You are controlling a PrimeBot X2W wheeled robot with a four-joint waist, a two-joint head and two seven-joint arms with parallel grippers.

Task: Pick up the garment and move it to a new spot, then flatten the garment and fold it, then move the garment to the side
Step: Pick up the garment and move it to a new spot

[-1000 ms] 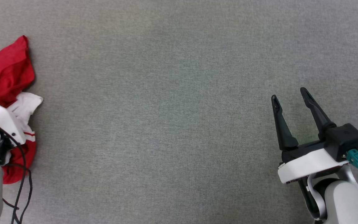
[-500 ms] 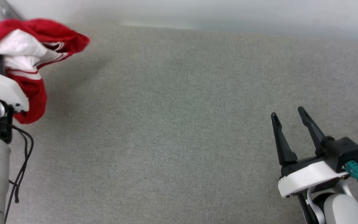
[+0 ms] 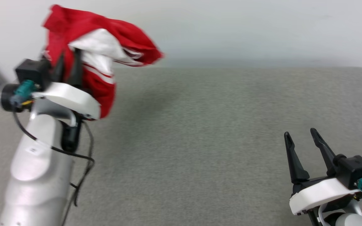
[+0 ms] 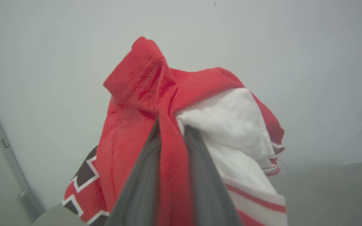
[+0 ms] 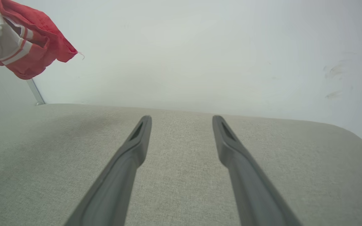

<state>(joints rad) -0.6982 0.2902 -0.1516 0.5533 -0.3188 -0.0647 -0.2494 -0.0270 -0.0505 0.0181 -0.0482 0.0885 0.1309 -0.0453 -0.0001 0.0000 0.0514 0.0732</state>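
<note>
Red garment [image 4: 137, 94] between the fingers [image 4: 138, 191]

Bunched red-white garment [image 3: 99, 59], aloft, crumpled.

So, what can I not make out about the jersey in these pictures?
Head view: the jersey and the left gripper are motion-blurred.
Left wrist view: the black lettering is folded and cut by the bottom edge, so it is unreadable.
Right wrist view: the left edge cuts off the jersey.
</note>
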